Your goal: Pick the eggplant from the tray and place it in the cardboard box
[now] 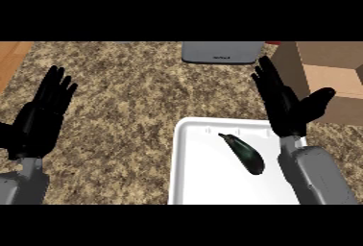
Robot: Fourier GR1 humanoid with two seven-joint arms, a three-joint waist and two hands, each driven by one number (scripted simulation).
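Note:
A dark, glossy eggplant (243, 153) lies slantwise on the white tray (205, 178) at the lower middle of the counter. My right hand (285, 106) is open, fingers straight up, above the tray's far right corner and just right of the eggplant, apart from it. The cardboard box (327, 77) stands open at the right edge, behind that hand. My left hand (41, 115) is open with fingers up at the left side, far from the tray.
A grey flat appliance (221, 52) sits at the back middle of the speckled counter (127, 96). A wooden strip (10, 55) shows at the far left corner.

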